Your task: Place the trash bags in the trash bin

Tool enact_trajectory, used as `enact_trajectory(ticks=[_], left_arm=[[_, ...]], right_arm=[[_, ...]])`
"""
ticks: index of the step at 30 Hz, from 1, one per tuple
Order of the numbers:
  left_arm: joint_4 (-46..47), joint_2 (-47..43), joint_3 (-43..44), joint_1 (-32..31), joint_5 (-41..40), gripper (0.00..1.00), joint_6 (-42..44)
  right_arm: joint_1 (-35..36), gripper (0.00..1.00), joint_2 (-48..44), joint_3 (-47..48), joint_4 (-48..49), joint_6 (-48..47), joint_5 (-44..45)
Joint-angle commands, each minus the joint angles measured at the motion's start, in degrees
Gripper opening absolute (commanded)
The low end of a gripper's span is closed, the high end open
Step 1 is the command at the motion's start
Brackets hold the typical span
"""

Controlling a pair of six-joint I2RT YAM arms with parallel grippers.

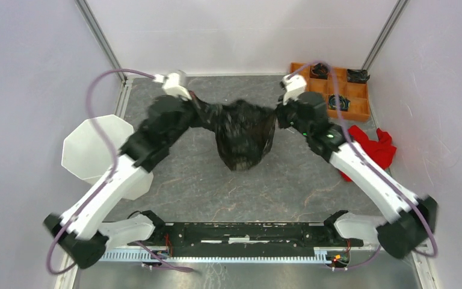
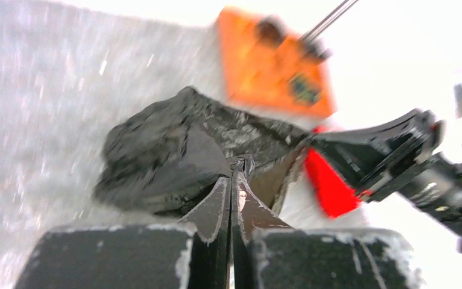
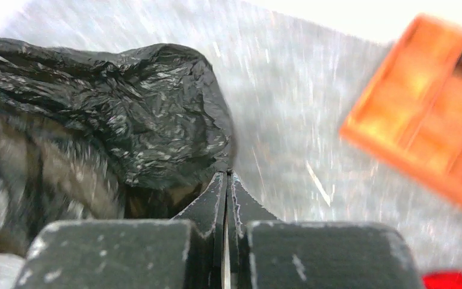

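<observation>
The black trash bag (image 1: 240, 133) hangs stretched between my two grippers above the middle of the table. My left gripper (image 1: 194, 103) is shut on the bag's left top edge; in the left wrist view the jaws (image 2: 234, 171) pinch the film of the bag (image 2: 168, 153). My right gripper (image 1: 278, 111) is shut on the bag's right top edge; in the right wrist view the gripper (image 3: 226, 176) pinches the bag (image 3: 126, 114). The white trash bin (image 1: 93, 147) lies at the far left, partly behind my left arm.
An orange compartmented tray (image 1: 344, 90) with small dark items stands at the back right. A red cloth (image 1: 374, 147) lies at the right beside my right arm. Frame posts and white walls enclose the table.
</observation>
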Motion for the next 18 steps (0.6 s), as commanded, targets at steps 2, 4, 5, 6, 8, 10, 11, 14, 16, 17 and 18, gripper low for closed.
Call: enact_trajectory(ticks=[2,4,5,6,8,10,11,14,16,17,18], left_arm=[[-4.45,-11.92,6.08,-0.10,1.34,0.02,2.78],[-4.79,-13.89,1.44,-0.10,0.48,0.02,0.93],[-5.57,-14.37,-1.61,-0.10,-0.52,0.02,-0.33],[-6.70,-14.69,-5.11,-0.10,-1.53,0.02,-1.70],[-8.55,-15.09,-12.24,-0.14,-2.01,0.02,-4.03],[-8.60,-16.62,-19.36,-0.10,-1.08,0.02,-6.29],[-8.41,-18.00,-22.46,-0.10,-0.71,0.02,-7.47],[-11.15,-21.91,-24.75,-0.01,-3.00,0.02,-6.98],[-14.74,-23.51,-21.62,-0.01,-6.22,0.02,-4.96],[-15.82,-23.72,-19.40,-0.01,-6.94,0.02,-3.74],[-16.45,-23.87,-15.91,-0.03,-6.95,0.02,-2.72]], right_arm=[[0.44,0.00,-17.14,1.27,6.81,1.50,-11.20],[0.44,0.00,-20.92,-4.96,9.98,3.36,-12.21],[0.37,0.00,-21.84,-8.51,10.58,3.98,-11.88],[0.44,0.00,-22.20,-12.66,10.22,4.78,-11.00],[0.45,0.00,-21.97,-20.14,8.49,6.08,-10.12],[0.46,0.01,-21.96,-26.90,7.97,7.03,-10.81],[0.43,0.00,-22.63,-29.35,7.73,7.00,-10.94],[0.43,0.00,-26.73,-29.38,5.01,5.58,-7.40],[0.42,0.00,-28.85,-24.64,2.22,3.63,-5.12],[0.42,0.00,-28.97,-21.14,-0.05,2.78,-4.93],[0.38,0.00,-28.77,-17.09,-2.11,2.53,-5.16]])
